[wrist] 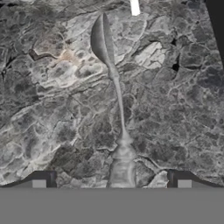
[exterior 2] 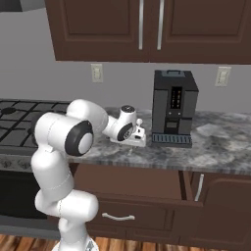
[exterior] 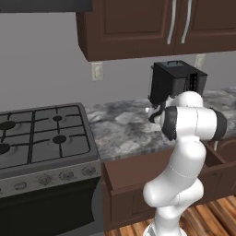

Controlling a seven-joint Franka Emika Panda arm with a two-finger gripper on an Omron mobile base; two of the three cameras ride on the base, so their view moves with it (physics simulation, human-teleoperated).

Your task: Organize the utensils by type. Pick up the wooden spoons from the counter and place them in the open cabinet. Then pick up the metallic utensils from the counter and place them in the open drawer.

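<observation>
On the counter point(wrist: 183, 109), directly under the wide-open, empty gripper point(wrist: 111, 183), lies a metallic spoon point(wrist: 114, 100), handle toward the fingers; it looks light, stiff, thin and probably slippery, flat against the stone, so the slim neck below the bowl seems the best hold; a black coffee machine point(exterior 2: 174, 108) stands just beside; the open drawer point(exterior 2: 147, 184) waits below.

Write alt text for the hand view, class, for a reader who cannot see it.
A silvery spoon lies on the marbled counter, bowl at the top, handle running down between the two dark fingertips of the open pincer. A small white piece shows at the top edge.
</observation>
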